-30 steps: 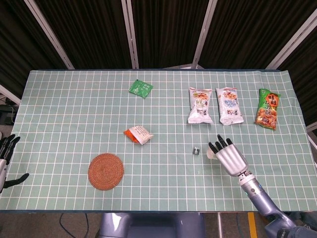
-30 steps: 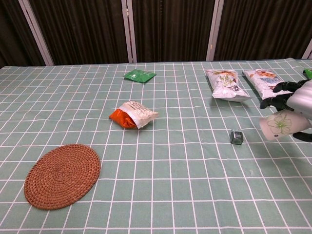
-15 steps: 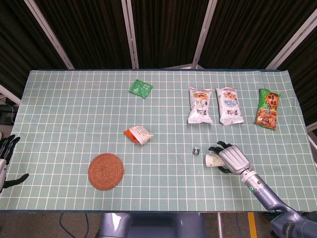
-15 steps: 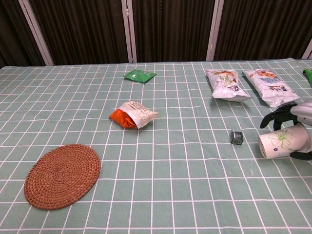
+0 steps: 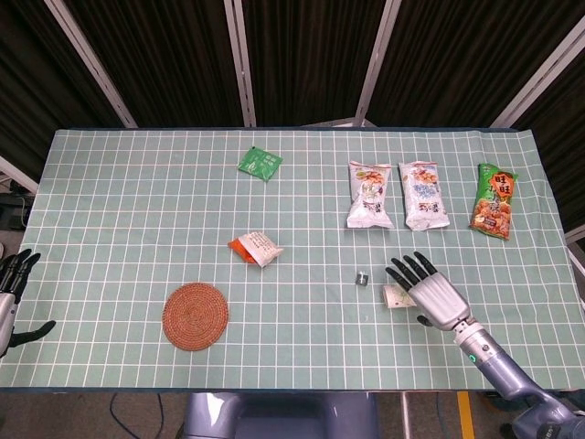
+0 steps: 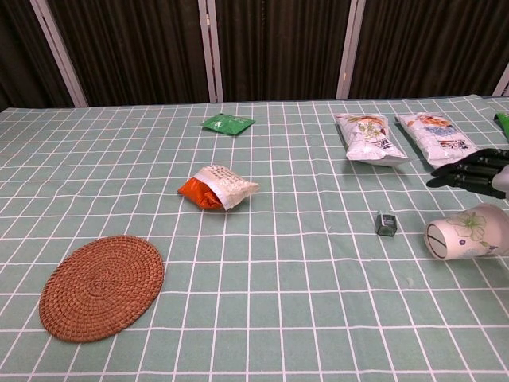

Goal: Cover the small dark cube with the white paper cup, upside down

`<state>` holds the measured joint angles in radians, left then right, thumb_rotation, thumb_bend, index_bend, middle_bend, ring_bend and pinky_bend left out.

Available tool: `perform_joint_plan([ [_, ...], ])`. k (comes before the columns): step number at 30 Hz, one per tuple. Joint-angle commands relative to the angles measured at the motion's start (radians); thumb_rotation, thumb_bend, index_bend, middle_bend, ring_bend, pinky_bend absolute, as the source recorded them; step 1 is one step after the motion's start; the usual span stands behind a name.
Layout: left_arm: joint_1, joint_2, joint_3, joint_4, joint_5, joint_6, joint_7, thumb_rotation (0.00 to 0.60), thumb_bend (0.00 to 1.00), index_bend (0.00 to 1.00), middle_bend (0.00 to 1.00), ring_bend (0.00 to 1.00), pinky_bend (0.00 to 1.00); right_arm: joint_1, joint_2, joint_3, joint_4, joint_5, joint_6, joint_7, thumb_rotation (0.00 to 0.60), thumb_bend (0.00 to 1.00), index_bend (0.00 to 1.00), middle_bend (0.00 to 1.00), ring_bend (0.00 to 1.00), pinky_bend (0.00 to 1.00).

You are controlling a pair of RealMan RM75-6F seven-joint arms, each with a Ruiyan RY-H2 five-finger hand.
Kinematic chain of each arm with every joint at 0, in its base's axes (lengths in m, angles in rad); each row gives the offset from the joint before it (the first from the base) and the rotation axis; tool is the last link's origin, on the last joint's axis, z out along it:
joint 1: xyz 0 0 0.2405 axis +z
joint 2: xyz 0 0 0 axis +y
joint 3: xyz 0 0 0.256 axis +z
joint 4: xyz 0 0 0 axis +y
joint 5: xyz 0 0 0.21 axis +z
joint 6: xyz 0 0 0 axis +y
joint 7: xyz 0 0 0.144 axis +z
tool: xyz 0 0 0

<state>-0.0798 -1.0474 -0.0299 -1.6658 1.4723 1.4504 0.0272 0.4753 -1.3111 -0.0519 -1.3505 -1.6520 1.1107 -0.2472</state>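
- The white paper cup [image 6: 468,231] lies on its side on the worktop [image 6: 262,318], just right of the small dark cube [image 6: 386,224]; it touches neither the cube nor, as far as the chest view shows, any finger.
- The cup's open mouth faces the cube, so it needs tipping mouth-down before it can cover anything.
- The right hand [image 5: 430,289] hovers over the cup with its fingers stretched out flat and spread, holding nothing. In the chest view the fingertips [image 6: 457,172] sit above and behind the cup, which suggests a hand set to close round the cup's body from above.
- The left hand [image 5: 13,283] hangs by the worktop's far left edge, fingers apart and empty, well away from the job.
- The cube sits alone in a clear patch, so the cup can come down flat around it.
- The woven mat [image 6: 102,286] and the orange snack packet [image 6: 216,188] lie well to the left, out of the way.
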Motion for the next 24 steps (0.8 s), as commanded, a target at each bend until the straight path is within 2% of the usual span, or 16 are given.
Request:
perform_joint_plan([
  [1, 0.002, 0.0, 0.003, -0.005, 0.005, 0.004, 0.005, 0.6, 0.0, 0.0, 0.0, 0.0, 0.0, -0.011, 0.074, 0.009, -0.141, -0.023, 0.026, -0.314, 0.6, 0.0, 0.0, 0.0, 0.0, 0.0],
  [7, 0.005, -0.001, 0.004, -0.009, 0.012, 0.014, 0.012, 0.6, 0.0, 0.0, 0.0, 0.0, 0.0, -0.017, 0.043, 0.0, -0.176, -0.046, -0.006, -0.621, 0.6, 0.0, 0.0, 0.0, 0.0, 0.0],
  [11, 0.005, 0.001, 0.005, -0.008, 0.011, 0.013, 0.006, 0.6, 0.0, 0.0, 0.0, 0.0, 0.0, -0.004, 0.019, 0.013, -0.19, -0.024, -0.055, -0.751, 0.6, 0.0, 0.0, 0.0, 0.0, 0.0],
  [18, 0.003, 0.004, -0.001, 0.004, -0.002, 0.007, -0.01, 0.6, 0.0, 0.0, 0.0, 0.0, 0.0, 0.003, -0.024, 0.027, -0.192, 0.049, -0.12, -0.884, 0.6, 0.0, 0.0, 0.0, 0.0, 0.02],
  [24, -0.001, -0.003, -0.003, 0.013, -0.01, -0.002, -0.003, 0.6, 0.0, 0.0, 0.0, 0.0, 0.0, 0.015, -0.068, 0.034, -0.15, 0.068, -0.139, -0.93, 0.6, 0.01, 0.0, 0.0, 0.0, 0.07],
])
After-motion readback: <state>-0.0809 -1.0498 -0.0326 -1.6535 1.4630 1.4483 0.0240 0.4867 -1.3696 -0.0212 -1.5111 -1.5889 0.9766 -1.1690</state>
